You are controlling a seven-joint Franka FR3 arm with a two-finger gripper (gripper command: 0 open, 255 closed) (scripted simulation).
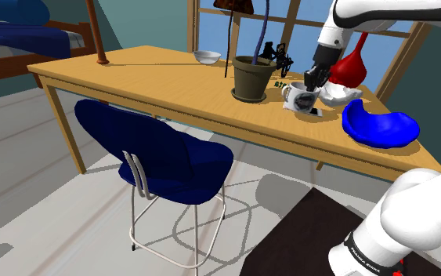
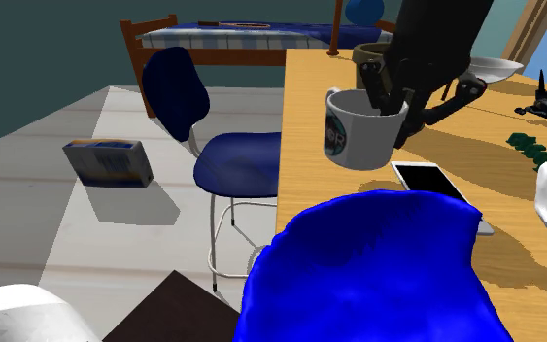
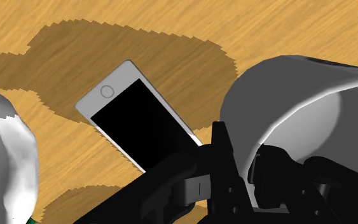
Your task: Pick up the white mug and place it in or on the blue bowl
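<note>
Mug [image 2: 358, 136]: white with a dark round print on its side, upright, its open top facing up.
Pincer [image 2: 390, 97]: black, coming down onto the mug's rim. One finger [image 3: 224, 153] is outside the wall and the other is inside the cup, pinching the wall between them.
Mug's place: over the wooden table [image 1: 132, 78], just beside the phone. In the shoulder view it sits between the plant pot and the blue bowl. Whether its base touches the wood cannot be told.
Bowl [image 1: 379, 125]: blue with a wavy edge, on the table near the corner. It is to the shoulder view's right of the mug and apart from it.
Phone [image 3: 139, 121]: white frame, black screen, lying flat on the table inside a patch of shadow.
Plant pot [image 1: 254, 78]: dark, standing near the mug on the shoulder view's left.
White lump [image 1: 337, 96]: on the table just to the shoulder view's right of the mug, in front of a red vase [image 1: 352, 67].
Small bowl [image 1: 207, 56]: pale, well apart from the mug, farther along the table by the window.
Chair [image 1: 171, 157]: blue seat and back, thin metal legs, on the floor in front of the table.
Box [image 2: 108, 162]: blue and grey, on the floor beyond the chair.
Bed [image 2: 232, 34]: wooden frame, blue cover, at the far wall.
Arm [image 1: 367, 16]: white, reaching over the table to the mug.
</note>
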